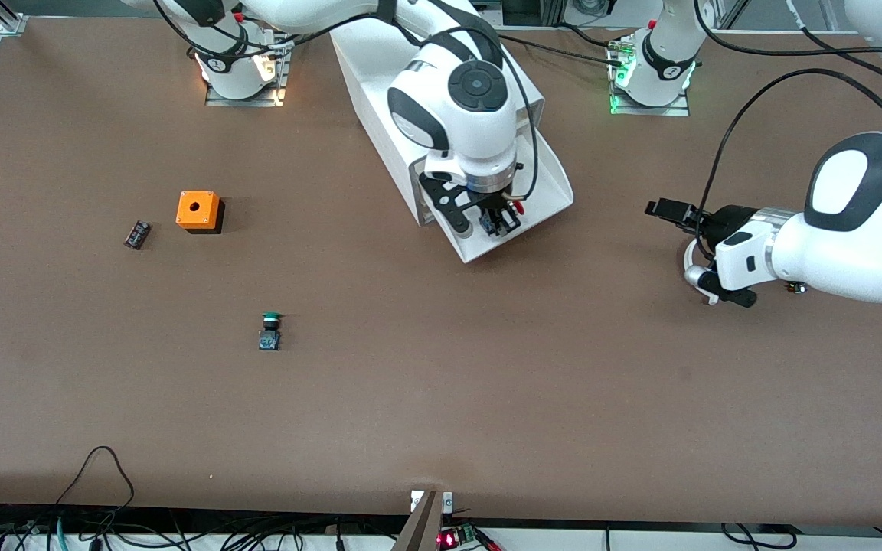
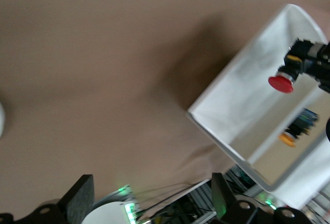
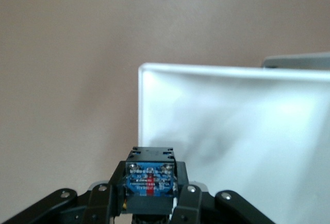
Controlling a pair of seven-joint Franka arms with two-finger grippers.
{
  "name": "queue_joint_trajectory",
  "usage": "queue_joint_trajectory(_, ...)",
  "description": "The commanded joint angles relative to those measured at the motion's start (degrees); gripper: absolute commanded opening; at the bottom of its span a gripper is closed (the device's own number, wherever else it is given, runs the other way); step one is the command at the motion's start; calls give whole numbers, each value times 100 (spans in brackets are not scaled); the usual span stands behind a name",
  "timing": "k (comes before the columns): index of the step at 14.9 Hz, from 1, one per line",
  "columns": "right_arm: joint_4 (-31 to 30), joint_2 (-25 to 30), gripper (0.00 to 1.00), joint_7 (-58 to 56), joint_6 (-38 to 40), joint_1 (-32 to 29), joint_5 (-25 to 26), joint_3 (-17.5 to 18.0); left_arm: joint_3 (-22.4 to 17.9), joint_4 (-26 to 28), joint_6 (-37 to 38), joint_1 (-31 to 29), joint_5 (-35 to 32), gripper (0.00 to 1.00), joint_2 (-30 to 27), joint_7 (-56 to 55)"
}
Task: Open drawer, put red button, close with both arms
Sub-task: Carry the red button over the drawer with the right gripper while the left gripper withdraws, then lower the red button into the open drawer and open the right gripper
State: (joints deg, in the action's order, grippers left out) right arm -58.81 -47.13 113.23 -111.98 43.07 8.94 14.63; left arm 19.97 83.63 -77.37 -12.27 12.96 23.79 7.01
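The white cabinet (image 1: pixel 380 84) lies at the robots' end of the table, with one drawer (image 1: pixel 544 187) pulled out toward the front camera. My right gripper (image 1: pixel 498 218) is over the open drawer, shut on the red button (image 1: pixel 516 205). The left wrist view shows the button's red cap (image 2: pixel 281 83) over the drawer tray (image 2: pixel 242 105). The right wrist view shows its blue-and-black body (image 3: pixel 150 175) between the fingers of the right gripper (image 3: pixel 150 185), above the tray (image 3: pixel 242 131). My left gripper (image 1: pixel 692 252) is open and empty, in the air beside the drawer toward the left arm's end; its fingers (image 2: pixel 78 199) stand wide apart.
An orange box (image 1: pixel 198 210) with a round hole and a small black part (image 1: pixel 136 234) lie toward the right arm's end. A green-capped button (image 1: pixel 270 330) lies nearer the front camera. A small orange-ended part (image 2: pixel 294 131) shows inside the cabinet by the open drawer.
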Motion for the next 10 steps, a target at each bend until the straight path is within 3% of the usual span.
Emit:
queue_joint_trajectory(1,142,-165,0,383,-113,105,64,-48,16,-356,134,312,-1020,100,-41,-323)
queue_joint_trajectory(4,124,-288,0,778,-315,211,64,-48,7,-812,134,532,-2041,100,-59,-350)
queue_joint_trajectory(7,36,-297,0,999,-421,220,64,-48,-36,-1119,91,559,-2255,100,-15,-289)
queue_joint_trajectory(8,10,-297,14,1060,-465,228,64,-48,-37,-1251,30,559,-2220,100,55,-288)
queue_joint_trajectory(10,1,-288,60,1140,-518,228,64,-48,-46,-1419,-15,646,-2263,100,152,-341)
